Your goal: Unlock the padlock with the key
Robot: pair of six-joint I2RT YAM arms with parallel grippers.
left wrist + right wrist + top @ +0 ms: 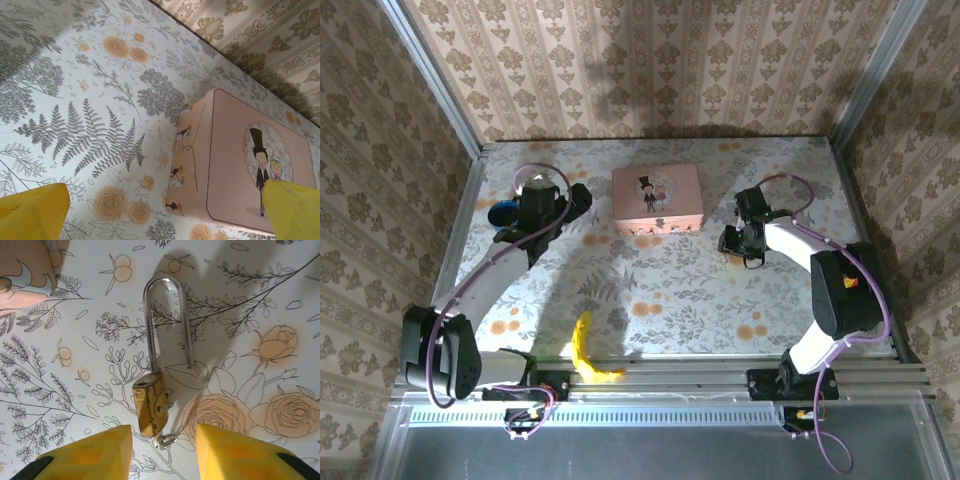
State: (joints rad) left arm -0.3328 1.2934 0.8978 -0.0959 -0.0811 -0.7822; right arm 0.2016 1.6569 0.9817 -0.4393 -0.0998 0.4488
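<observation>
The small brass padlock (150, 407) lies on the flowered tablecloth. Its long silver shackle (167, 320) has one leg in the body and the other leg free beside it, so the body is swung aside. A small silver key (166, 441) sticks out of the body's bottom end. My right gripper (161, 447) is open, its yellow fingers (235, 450) on either side of the key end and touching nothing. In the top view the right gripper (745, 245) hovers right of the pink box. My left gripper (162, 200) is open and empty by that box's left end.
The pink rectangular box (657, 195) with a bride-and-groom picture stands at the back middle; its corner (20, 270) is near the padlock. A yellow banana (588, 350) lies at the front edge. A blue object (505, 212) sits behind the left arm. Walls enclose the table.
</observation>
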